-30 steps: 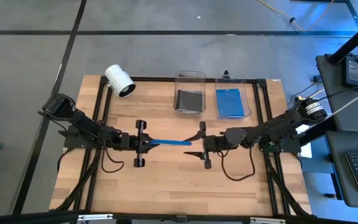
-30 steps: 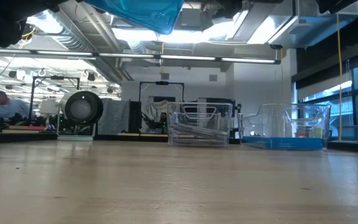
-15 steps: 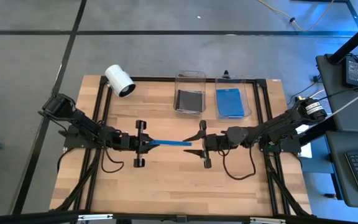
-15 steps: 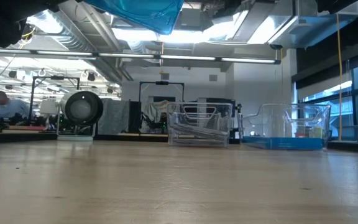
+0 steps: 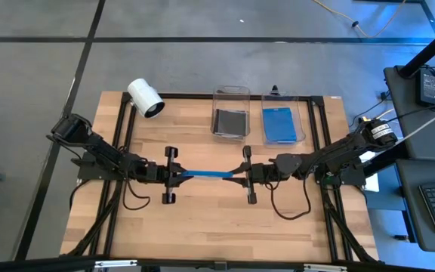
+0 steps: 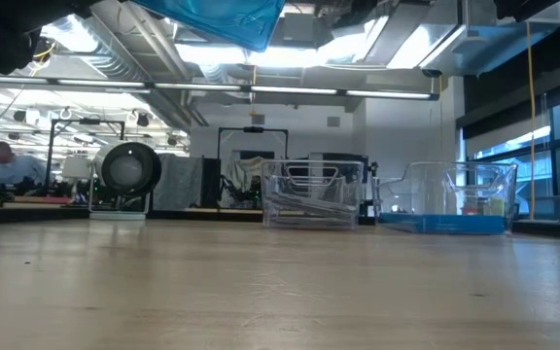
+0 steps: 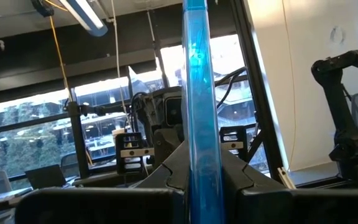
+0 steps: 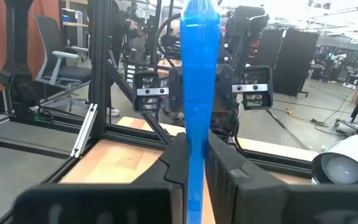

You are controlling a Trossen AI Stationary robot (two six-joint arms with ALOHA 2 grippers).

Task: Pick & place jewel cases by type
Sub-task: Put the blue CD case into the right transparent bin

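Observation:
A translucent blue jewel case (image 5: 206,174) hangs on edge above the table's middle, between my two grippers; the low view shows it high up (image 6: 217,19). My left gripper (image 5: 178,174) is shut on its left end, my right gripper (image 5: 240,175) on its right end. At the far side stand two clear bins: one (image 5: 230,113) holds dark jewel cases (image 5: 229,122), the other (image 5: 283,119) holds blue jewel cases (image 5: 281,125), lying flat on the bin floors. My left gripper pinches the case's left edge (image 7: 199,177) between its two fingers (image 7: 166,193), one on each flat face. It comes from the table's left, slanting a little upward. The case stands on edge, clear of the table. My right gripper pinches the case's right edge (image 8: 196,146) between its two fingers (image 8: 176,165), one on each flat face. It comes level from the table's right. The case stands upright on edge, spanning between both grippers, clear of the table.
A white cylindrical camera (image 5: 145,97) lies at the table's far left corner. A black frame (image 5: 316,102) borders the wooden tabletop, and cables loop below each arm (image 5: 289,208). Bare wood lies along the near side (image 5: 210,227).
My right gripper has shut on the right edge of the blue jewel case, its spread fingers closing together. The case and my left gripper have kept still.

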